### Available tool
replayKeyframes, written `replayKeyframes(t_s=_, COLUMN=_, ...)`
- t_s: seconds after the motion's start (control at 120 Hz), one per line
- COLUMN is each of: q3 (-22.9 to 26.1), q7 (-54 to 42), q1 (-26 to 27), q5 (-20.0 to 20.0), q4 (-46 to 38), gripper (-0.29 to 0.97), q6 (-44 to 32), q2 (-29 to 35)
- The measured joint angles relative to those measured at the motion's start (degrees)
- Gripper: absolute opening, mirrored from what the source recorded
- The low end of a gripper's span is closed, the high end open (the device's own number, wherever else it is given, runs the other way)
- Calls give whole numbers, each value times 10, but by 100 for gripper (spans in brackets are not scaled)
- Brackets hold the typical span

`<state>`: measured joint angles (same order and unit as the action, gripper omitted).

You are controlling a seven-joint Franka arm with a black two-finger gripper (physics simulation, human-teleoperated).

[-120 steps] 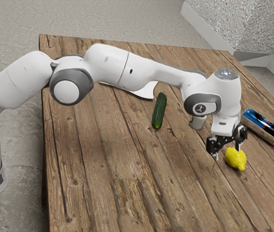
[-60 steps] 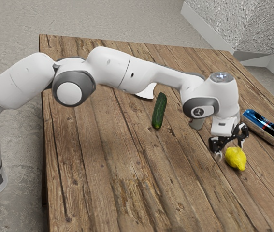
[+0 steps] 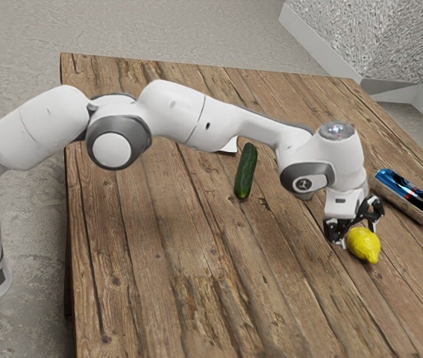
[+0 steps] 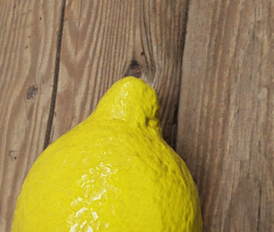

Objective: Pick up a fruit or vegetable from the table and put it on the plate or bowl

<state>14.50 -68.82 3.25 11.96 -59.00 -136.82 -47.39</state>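
A plain simulated room: plank table (image 3: 159, 261), grey floor (image 3: 196, 30), speckled wall (image 3: 375, 30).

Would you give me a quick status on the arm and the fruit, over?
Gripper open, low over the lemon. Lemon on the table, not yet gripped. Can lying close by, not blocking.

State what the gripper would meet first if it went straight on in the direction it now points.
The lemon. The open gripper points down, and the lemon lies right under the hand on the table. It would likely touch the lemon's upper side before the boards, though depth is hard to judge.
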Motion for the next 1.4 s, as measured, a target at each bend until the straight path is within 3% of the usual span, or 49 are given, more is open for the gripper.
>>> replayKeyframes(t_s=0.2, q3=0, q7=3, q1=2, q5=8, q4=0, gripper=67, q6=-28, q2=-13)
replayKeyframes(t_s=0.333, q3=1, q7=5, q1=1, q5=12, q4=0, gripper=47, q6=-48, q2=-18)
replayKeyframes(t_s=0.65, q3=3, q7=14, q1=3, q5=26, q4=-2, gripper=16, q6=-46, q2=18)
replayKeyframes(t_s=0.783, q3=6, q7=15, q1=0, q5=16, q4=-2, gripper=15, q6=38, q2=96)
replayKeyframes(t_s=0.975, q3=-2, q7=-3, q1=-23, q5=-8, q4=-16, gripper=16, q6=267, q2=271)
replayKeyframes(t_s=1.067, q3=-11, q7=-16, q1=-40, q5=-22, q4=-99, gripper=17, q6=340, q2=386)
replayKeyframes(t_s=1.133, q3=-26, q7=-28, q1=-75, q5=-53, q4=-207, gripper=16, q6=361, q2=477)
replayKeyframes(t_s=1.208, q3=-78, q7=-41, q1=-81, q5=-82, q4=-306, gripper=14, q6=366, q2=544)
replayKeyframes(t_s=1.317, q3=-135, q7=-59, q1=-106, q5=-109, q4=-366, gripper=13, q6=359, q2=569)
replayKeyframes(t_s=1.4, q3=-151, q7=-71, q1=-127, q5=-119, q4=-390, gripper=13, q6=350, q2=571)
